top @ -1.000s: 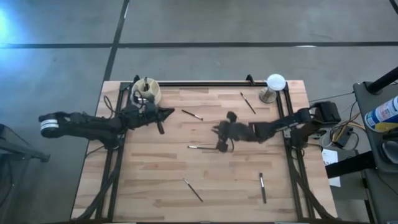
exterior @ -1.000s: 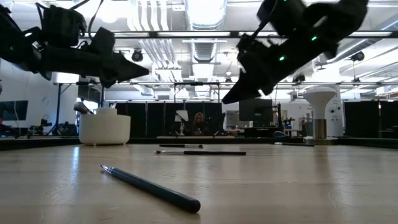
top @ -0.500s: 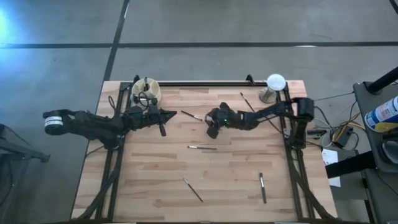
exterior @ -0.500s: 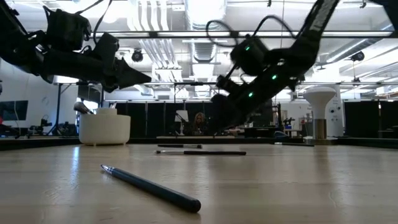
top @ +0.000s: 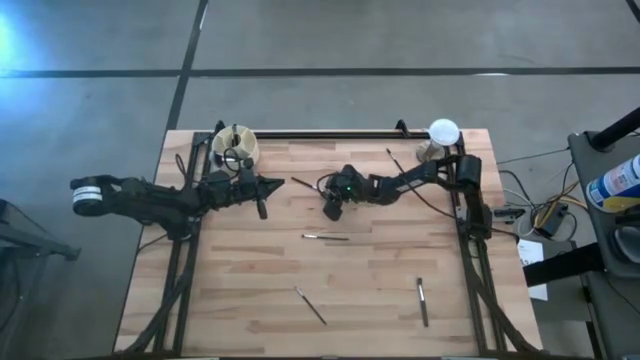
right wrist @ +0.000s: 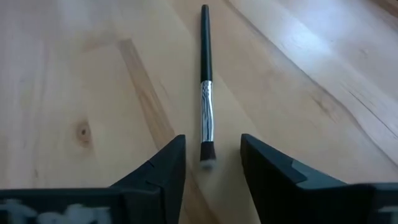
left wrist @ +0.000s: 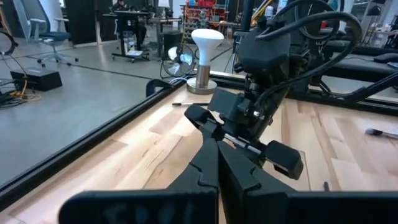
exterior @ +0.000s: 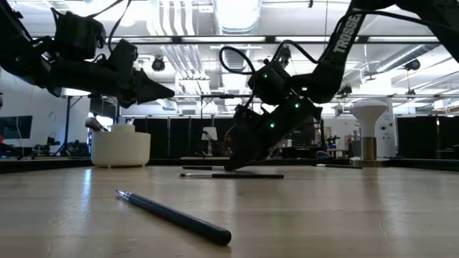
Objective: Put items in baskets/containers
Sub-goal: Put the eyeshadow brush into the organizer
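From above, the wooden table (top: 240, 290) carries five loose brushes. One brush (top: 308, 184) lies near the far edge, toward the middle, and the right gripper (top: 332, 208) hangs low just beside it. A second brush (top: 326, 237) lies at the table's centre, a third brush (top: 310, 305) near the front edge, a fourth brush (top: 422, 301) toward the front right corner, and a fifth brush (top: 399, 164) near the far right corner, close to the white dome (top: 442, 132) on its stand. The one cream cup (top: 236, 145) stands at the far left corner with brush handles sticking out of it; their number cannot be told. The left gripper (top: 274, 183) hovers just in front of the cup.

At table height, a dark brush (exterior: 176, 216) lies nearest the camera and three more lie farther back. The cup (exterior: 120, 147) stands at the far left. The right gripper (exterior: 237, 163) reaches almost to the wood.

The left wrist camera shows its own fingers (left wrist: 214, 163) pressed together with nothing between them, and the dome (left wrist: 206, 38) beyond.

The right wrist camera shows two fingers (right wrist: 165, 163) spread apart, straddling the bristle end of one brush (right wrist: 205, 81) with a dark handle and silver ferrule, not gripping it.
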Robot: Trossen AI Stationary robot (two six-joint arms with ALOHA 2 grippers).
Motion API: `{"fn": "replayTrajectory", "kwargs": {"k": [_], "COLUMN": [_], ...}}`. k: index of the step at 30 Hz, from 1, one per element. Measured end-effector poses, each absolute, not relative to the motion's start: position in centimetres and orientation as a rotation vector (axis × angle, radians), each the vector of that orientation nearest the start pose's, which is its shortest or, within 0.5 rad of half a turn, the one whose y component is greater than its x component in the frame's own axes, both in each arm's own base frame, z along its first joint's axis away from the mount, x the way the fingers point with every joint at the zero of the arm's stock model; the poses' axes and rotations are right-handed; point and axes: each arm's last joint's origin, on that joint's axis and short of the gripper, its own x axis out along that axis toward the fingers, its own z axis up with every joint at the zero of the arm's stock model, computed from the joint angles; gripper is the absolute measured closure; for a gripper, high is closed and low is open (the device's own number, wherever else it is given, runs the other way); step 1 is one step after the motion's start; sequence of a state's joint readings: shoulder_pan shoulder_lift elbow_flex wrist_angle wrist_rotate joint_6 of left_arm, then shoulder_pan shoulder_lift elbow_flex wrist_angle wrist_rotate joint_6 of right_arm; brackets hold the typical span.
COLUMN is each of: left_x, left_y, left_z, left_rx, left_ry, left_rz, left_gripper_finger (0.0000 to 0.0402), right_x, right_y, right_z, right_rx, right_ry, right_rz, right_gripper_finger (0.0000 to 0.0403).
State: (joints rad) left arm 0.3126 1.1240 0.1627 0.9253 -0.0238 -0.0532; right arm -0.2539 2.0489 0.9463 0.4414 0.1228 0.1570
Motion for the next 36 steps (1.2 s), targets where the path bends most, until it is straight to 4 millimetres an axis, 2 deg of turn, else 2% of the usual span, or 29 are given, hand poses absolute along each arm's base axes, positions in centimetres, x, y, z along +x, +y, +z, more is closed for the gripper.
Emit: {"fn": "replayTrajectory", "kwargs": {"k": [5,13,19,26,31,36], "left_x": [18.2,18.4,19.1,20.0,21.4,24.3], "left_y": [6.0,5.8,5.1,3.6,2.5,1.3], "left_z": [17.2,16.6,17.1,17.5,18.1,17.8], "left_rx": [-0.059,-0.092,-0.068,-0.019,0.008,0.065], "left_ry": [0.027,0.096,0.107,0.154,0.207,0.277], "left_rz": [0.337,0.325,0.286,0.255,0.211,0.172], "left_gripper_finger": [0.0401,0.0391,0.0340,0.0287,0.0275,0.0273], "right_x": [36.9,36.4,36.1,36.2,36.1,36.3], "right_y": [-9.9,-9.3,-7.5,-4.5,-2.3,-0.5], "right_z": [8.4,8.9,10.1,13.1,14.9,15.7], "right_rx": [0.189,0.136,0.066,-0.060,-0.133,-0.233], "right_ry": [0.651,0.685,0.735,0.695,0.674,0.677], "right_rz": [-0.417,-0.385,-0.327,-0.300,-0.248,-0.229], "right_gripper_finger": [0.0289,0.0386,0.0394,0.0394,0.0395,0.0395]}}
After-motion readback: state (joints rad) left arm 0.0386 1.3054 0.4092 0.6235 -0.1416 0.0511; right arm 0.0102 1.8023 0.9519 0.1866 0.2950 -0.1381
